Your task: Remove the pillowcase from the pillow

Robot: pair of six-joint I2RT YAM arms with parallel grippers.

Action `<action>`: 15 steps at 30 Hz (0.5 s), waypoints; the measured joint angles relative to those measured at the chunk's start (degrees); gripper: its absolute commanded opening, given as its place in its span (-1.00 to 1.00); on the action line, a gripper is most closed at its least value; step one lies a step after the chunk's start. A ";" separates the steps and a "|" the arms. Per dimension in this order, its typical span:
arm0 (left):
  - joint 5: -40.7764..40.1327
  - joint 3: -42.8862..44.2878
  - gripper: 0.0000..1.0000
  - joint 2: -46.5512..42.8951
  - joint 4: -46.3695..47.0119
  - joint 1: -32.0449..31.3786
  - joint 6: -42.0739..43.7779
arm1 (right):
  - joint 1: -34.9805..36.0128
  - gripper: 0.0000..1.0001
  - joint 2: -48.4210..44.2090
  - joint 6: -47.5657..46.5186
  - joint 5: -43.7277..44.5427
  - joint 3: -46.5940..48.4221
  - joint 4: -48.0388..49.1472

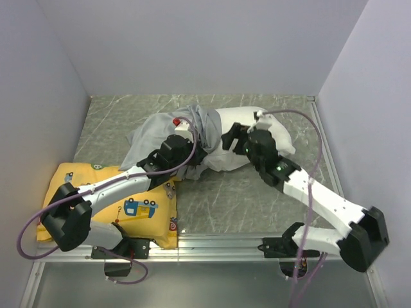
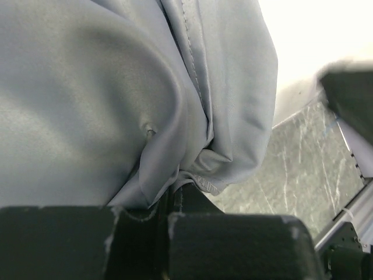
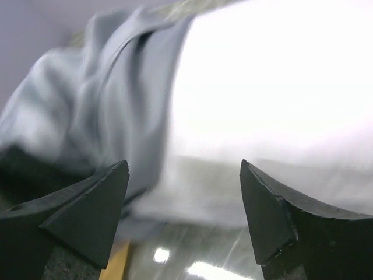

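Item one, left gripper (image 2: pixel 172 204): jaws are pressing together on a bunched hem fold of the pillowcase (image 2: pixel 99 99), and the grey cloth is rising out of the nip in deep creases. Item two, right gripper (image 3: pixel 183 198): jaws are standing wide apart and gripping nothing, and they are facing the bare white flank of the pillow (image 3: pixel 274 99) just beside the edge of the cover. Location of goods: the pillow is lying mid-table (image 1: pixel 257 192), its right part uncovered, its left part sitting inside the gathered pillowcase. Step in hand, as judged: the cover is being drawn off leftward while the pillow needs anchoring. Handling note: the right jaws are best closing on, or pressing down on, white stuffing only, clear of any grey hem. The left pull is best running low and steady along the pillow's length, so that the satin slides off rather than dragging the whole pillow with it. View notes: only the left wrist camera is showing the pinch itself, which the wrist body is hiding from above. Only the right wrist camera is showing the empty gap between that arm's fingers, though it is blurred and whether the tips are touching the pillow cannot be told. The overhead camera is best showing how much pillow is exposed, and the yellow cushion (image 1: pixel 77 176) lying under the left arm.
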 measured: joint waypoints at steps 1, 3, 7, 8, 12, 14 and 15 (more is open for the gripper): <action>-0.20 0.46 -0.99 0.28 -0.39 0.13 0.04 | -1.70 0.73 2.71 -0.61 0.57 2.27 -0.57; -0.37 1.14 -0.97 0.72 -1.11 0.70 0.20 | -4.24 0.75 7.98 -1.46 1.62 6.01 -2.14; -0.31 1.77 -0.99 1.51 -1.88 2.67 0.09 | -6.69 0.53 19.17 -2.51 1.77 11.37 -4.66; -0.31 2.01 -0.99 1.92 -2.08 3.32 -0.04 | -6.93 0.35 21.66 -2.73 1.27 12.44 -4.68; -0.24 3.19 -0.99 4.24 -4.24 6.80 -0.42 | -8.48 -1.00 27.96 -2.23 -3.58 15.02 -3.67; 0.07 4.55 -0.99 5.25 -5.88 8.79 -1.14 | -9.92 -1.00 28.94 -1.20 -7.13 15.28 -2.58; 0.74 5.44 -0.99 5.55 -6.34 10.32 -1.92 | -10.95 -1.00 28.96 -0.44 -9.55 15.17 -1.95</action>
